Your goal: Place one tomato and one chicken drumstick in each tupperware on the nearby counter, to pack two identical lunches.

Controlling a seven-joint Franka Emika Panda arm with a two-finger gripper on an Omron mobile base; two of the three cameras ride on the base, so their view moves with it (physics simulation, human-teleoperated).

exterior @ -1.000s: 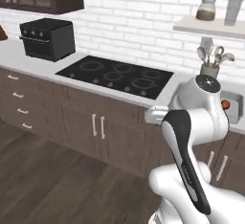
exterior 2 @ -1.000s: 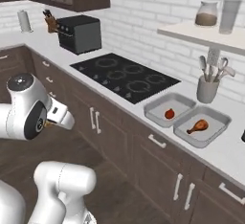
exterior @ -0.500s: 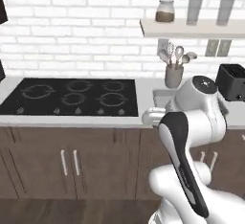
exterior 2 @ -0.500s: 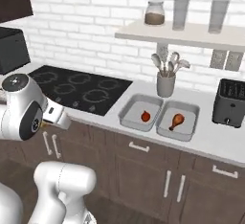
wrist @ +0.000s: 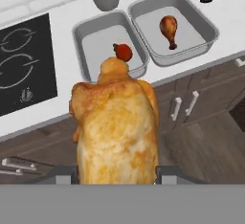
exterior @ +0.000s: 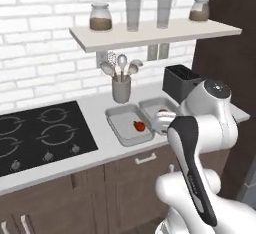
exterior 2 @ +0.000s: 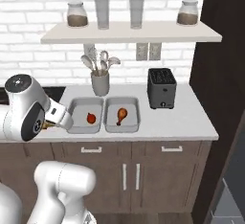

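The pincer (wrist: pixel 115 175), clamped on a drumstick (wrist: pixel 116 127), hangs short of the table (wrist: pixel 62 50); the left tray (wrist: pixel 91 41) holds a tomato (wrist: pixel 124 51), the right tray (wrist: pixel 191 22) a second drumstick (wrist: pixel 170 29), so a drop right would double up.

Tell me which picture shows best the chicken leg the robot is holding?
The hand view: the held chicken drumstick looms large between the gripper tips. In the right base view, just a brown sliver peeks beside the arm. In the left base view I cannot make it out.
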